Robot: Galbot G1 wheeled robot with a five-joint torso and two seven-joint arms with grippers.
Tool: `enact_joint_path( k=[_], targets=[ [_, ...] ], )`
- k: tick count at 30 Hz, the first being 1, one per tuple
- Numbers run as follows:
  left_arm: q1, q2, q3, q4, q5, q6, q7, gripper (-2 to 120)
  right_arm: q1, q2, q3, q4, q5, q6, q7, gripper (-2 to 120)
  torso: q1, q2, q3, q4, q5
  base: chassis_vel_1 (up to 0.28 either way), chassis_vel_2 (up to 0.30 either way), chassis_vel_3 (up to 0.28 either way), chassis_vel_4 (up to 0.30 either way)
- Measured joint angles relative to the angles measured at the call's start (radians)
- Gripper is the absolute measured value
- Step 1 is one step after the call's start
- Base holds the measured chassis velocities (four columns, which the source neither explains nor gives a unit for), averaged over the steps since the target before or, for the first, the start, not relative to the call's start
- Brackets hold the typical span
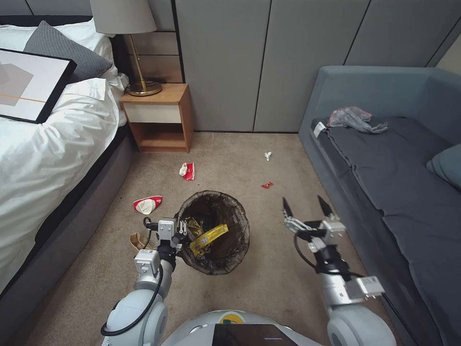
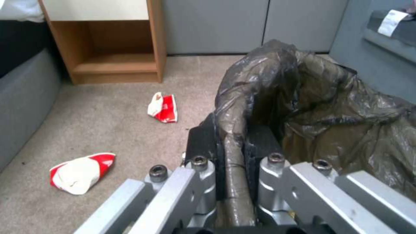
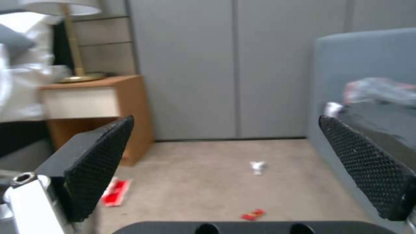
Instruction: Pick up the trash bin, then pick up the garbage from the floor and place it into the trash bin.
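Nearest to us, our left gripper (image 1: 179, 229) is clamped on the near-left rim of the trash bin (image 1: 225, 262), one finger inside and one outside the folded dark bag (image 2: 329, 107). The bin hangs from that pinch above the carpet, with yellow wrappers (image 1: 208, 239) already lying in it. We judge the bucket light and stiff, but the liner is slick, so the hold should stay on the hard rim.

To the right, at about the same depth, our right gripper (image 1: 305, 207) hovers above the carpet, fingers spread wide and holding nothing.

Just beside our left arm a tan flat paper piece (image 1: 137, 240) lies on the floor. Beyond it sit two red-and-white cartons (image 1: 147, 204), (image 1: 187, 170), crushed and soft; we would take each across its middle. Farther on, ahead of the right gripper, lie a tiny red scrap (image 1: 267, 185) and a white scrap (image 1: 267, 155), featherlight and flat, needing a low pinch against the carpet.
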Motion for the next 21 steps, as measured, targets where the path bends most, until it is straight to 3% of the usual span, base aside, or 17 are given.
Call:
enact_joint_path(
  k=[10,21],
  targets=[
    [-0.007,-0.001,-0.008,-0.004,-0.009,0.008,-0.002,7,-0.065,0.078,0.043,-0.069,-0.08,0.131,-0.018,100,0.0,0.0,0.0,0.0002,0.0001,0.0,0.0,0.0,0.0],
    [-0.001,-0.005,-0.01,-0.009,-0.007,0.008,-0.002,7,-0.046,0.069,0.047,-0.083,-0.085,0.137,-0.044,100,0.0,0.0,0.0,0.0002,0.0001,0.0,0.0,0.0,0.0]
  ],
)
